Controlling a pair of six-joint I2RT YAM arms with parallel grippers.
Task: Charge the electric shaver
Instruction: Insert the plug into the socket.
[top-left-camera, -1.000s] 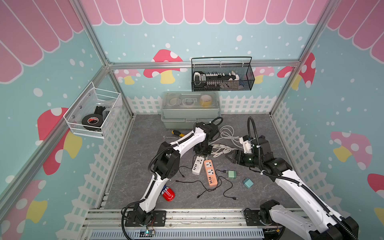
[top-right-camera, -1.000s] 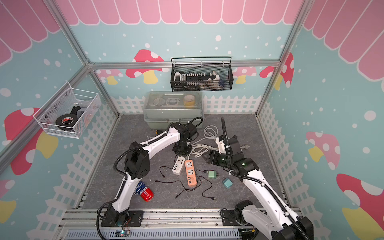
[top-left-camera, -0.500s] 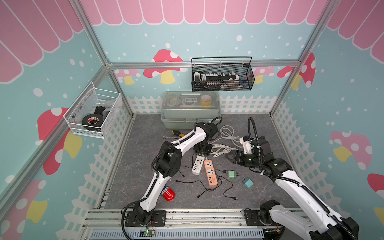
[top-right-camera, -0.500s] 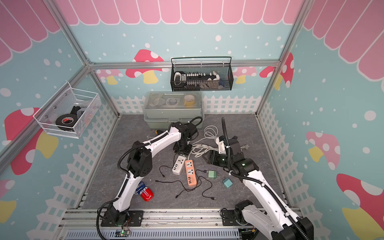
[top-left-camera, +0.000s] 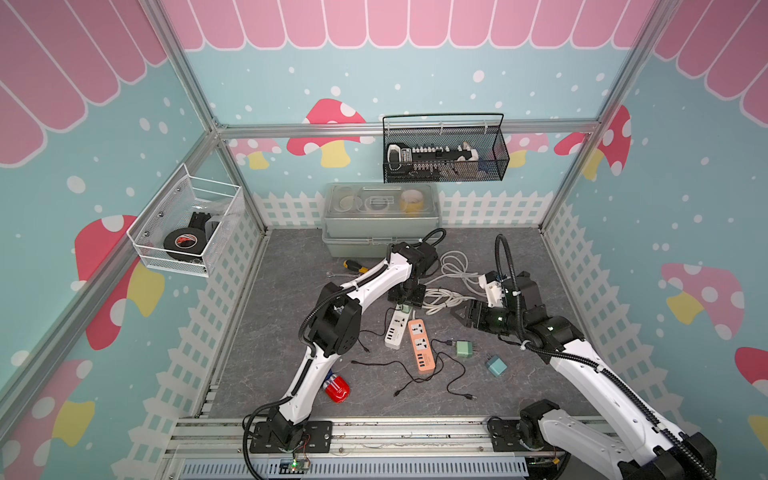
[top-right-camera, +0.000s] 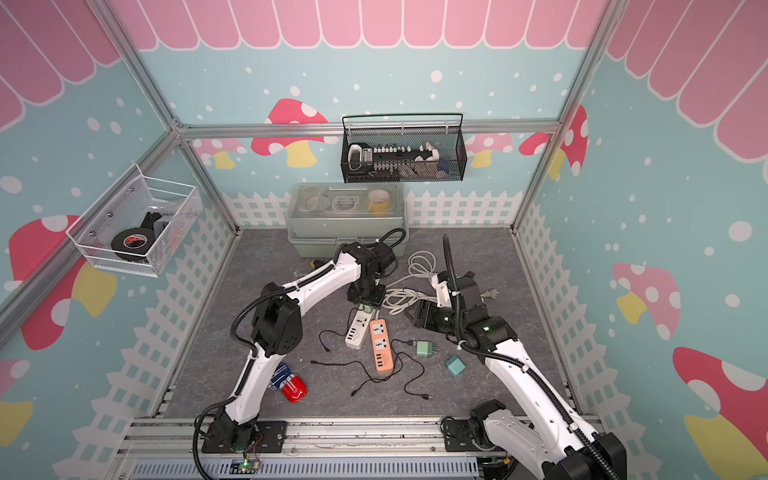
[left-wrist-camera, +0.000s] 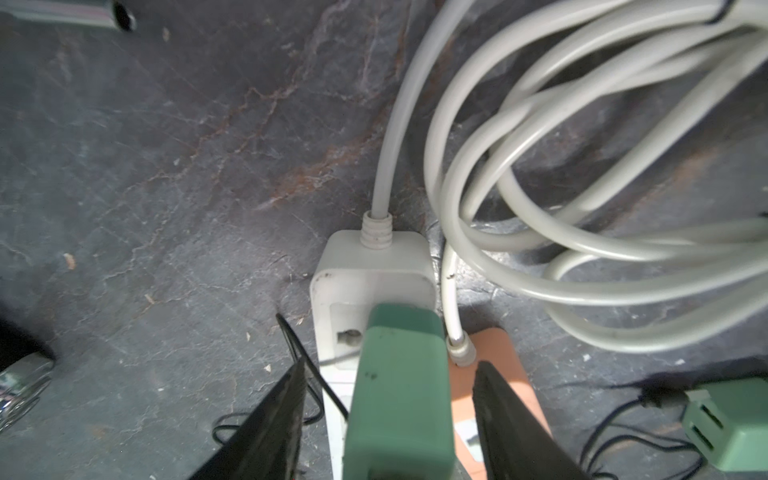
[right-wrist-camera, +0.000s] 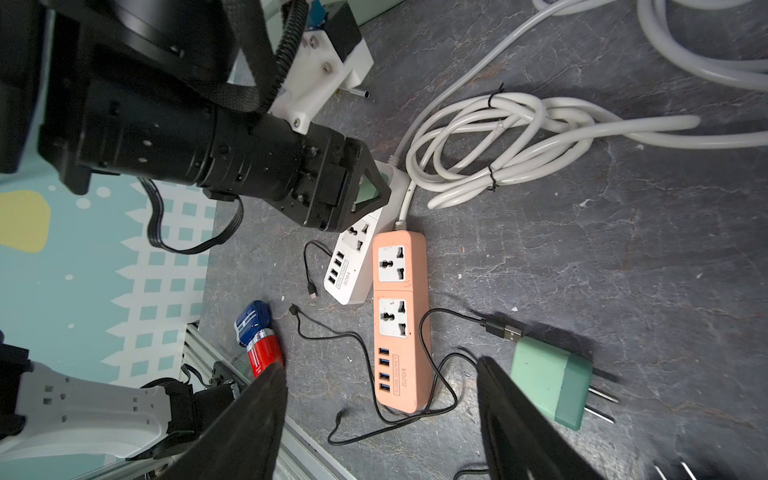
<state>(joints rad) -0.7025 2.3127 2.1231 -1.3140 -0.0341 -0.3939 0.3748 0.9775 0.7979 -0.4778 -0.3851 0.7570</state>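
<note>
Left gripper (left-wrist-camera: 390, 365) is open: fingers (left-wrist-camera: 286, 399) straddle a green adapter (left-wrist-camera: 399, 395) w/ a gap each side, not touching it. The adapter is a matte rounded block, plugged upright into the end socket of a white power strip (left-wrist-camera: 365, 266) of smooth plastic, right under the gripper. Just beside that lies an orange strip (right-wrist-camera: 399, 316), the same long rounded shape. Just beyond the gripper is a coil of white cable (left-wrist-camera: 582, 166), thick & glossy.

Right gripper (right-wrist-camera: 380, 365) stands open w/ nothing between its fingers, near the orange strip. Close to it are a second green adapter (right-wrist-camera: 548, 386), on its side w/ two metal prongs, and a thin black USB lead (right-wrist-camera: 432, 361) in loose loops.

Electric shaver (right-wrist-camera: 259, 338) — red & blue, stubby, rounded — lies on the floor well apart from both grippers, by the left arm's base.

Floor (top-left-camera: 291, 299) is dark grey, stone-veined, matte. Walls are teal w/ pink scallops, mushrooms and a white fence print, on an aluminium frame. A black mesh basket (top-left-camera: 444, 172) & a white wire basket (top-left-camera: 224, 232) hang on the walls, far from both grippers.
</note>
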